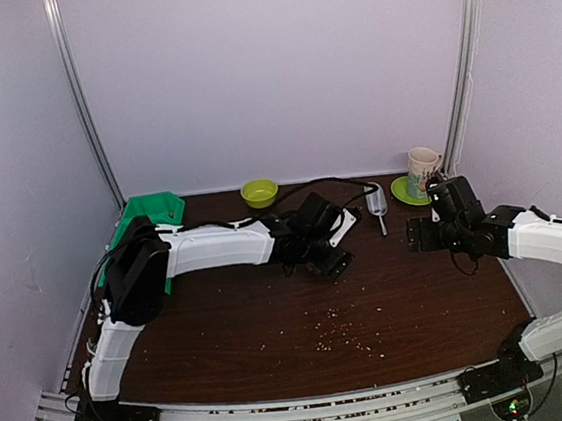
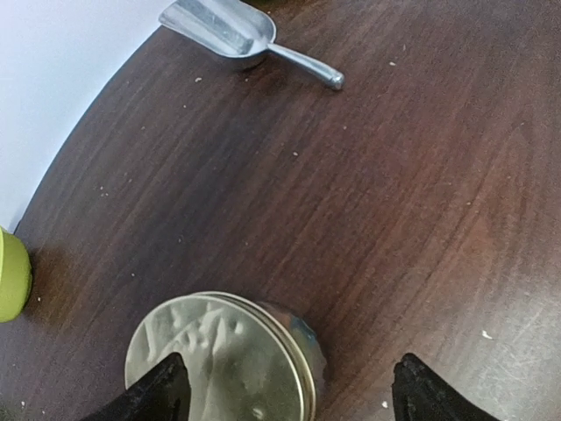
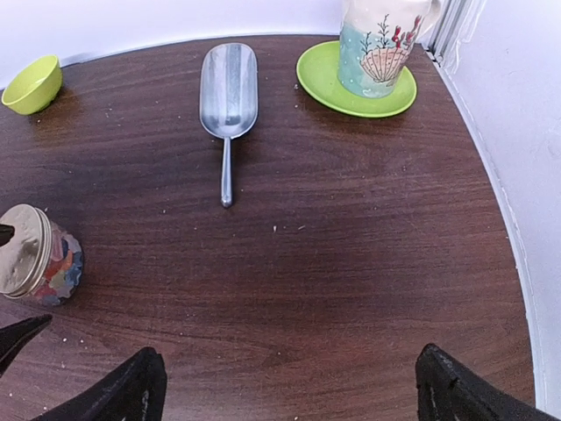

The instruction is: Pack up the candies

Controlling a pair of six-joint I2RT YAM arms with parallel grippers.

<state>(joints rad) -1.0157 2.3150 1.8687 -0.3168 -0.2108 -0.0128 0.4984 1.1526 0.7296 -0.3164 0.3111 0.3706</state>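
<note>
The candies (image 3: pixel 65 268) show in mixed colours through the glass of a small jar (image 3: pixel 39 259) closed with a metal lid (image 2: pixel 215 360). In the left wrist view the jar lies on its side on the table between my left gripper's (image 2: pixel 294 396) open fingers, close to the left fingertip (image 2: pixel 162 390) and well apart from the right one. In the top view the left gripper (image 1: pixel 330 262) hangs over the jar and hides it. My right gripper (image 3: pixel 289 390) is open and empty above bare table, right of the jar (image 1: pixel 417 235).
A metal scoop (image 3: pixel 228 88) lies behind the jar. A shell-print mug (image 3: pixel 386 39) stands on a green saucer (image 3: pixel 329 88) at the back right. A small green bowl (image 1: pixel 259 193) and a green bin (image 1: pixel 151 216) are at the back left. Pale crumbs (image 1: pixel 339 335) dot the front.
</note>
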